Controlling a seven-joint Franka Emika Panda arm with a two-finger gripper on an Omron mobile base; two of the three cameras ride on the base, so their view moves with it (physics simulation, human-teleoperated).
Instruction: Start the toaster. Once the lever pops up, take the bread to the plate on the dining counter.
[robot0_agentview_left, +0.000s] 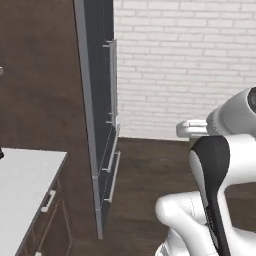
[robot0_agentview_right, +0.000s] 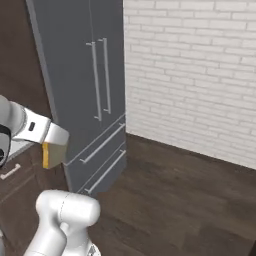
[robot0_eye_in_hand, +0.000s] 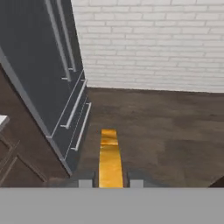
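The bread (robot0_eye_in_hand: 109, 157) is seen edge-on as a golden-brown strip rising between my gripper's (robot0_eye_in_hand: 111, 183) two fingertips, which are shut on it. In the right base view the same bread (robot0_agentview_right: 46, 155) hangs as a yellow slice under my gripper (robot0_agentview_right: 54, 145), held in the air beside a tall grey fridge. My arm (robot0_agentview_left: 215, 170) reaches across at about fridge-drawer height. The toaster, the plate and the dining counter are out of view.
A tall grey fridge (robot0_agentview_left: 100, 125) (robot0_agentview_right: 85, 100) (robot0_eye_in_hand: 39, 65) with long handles and two lower drawers stands close on the left. Behind it runs a white brick wall (robot0_agentview_right: 200, 75). Dark wood floor (robot0_eye_in_hand: 166, 131) lies open ahead. A pale counter corner (robot0_agentview_left: 25, 185) with drawers sits at lower left.
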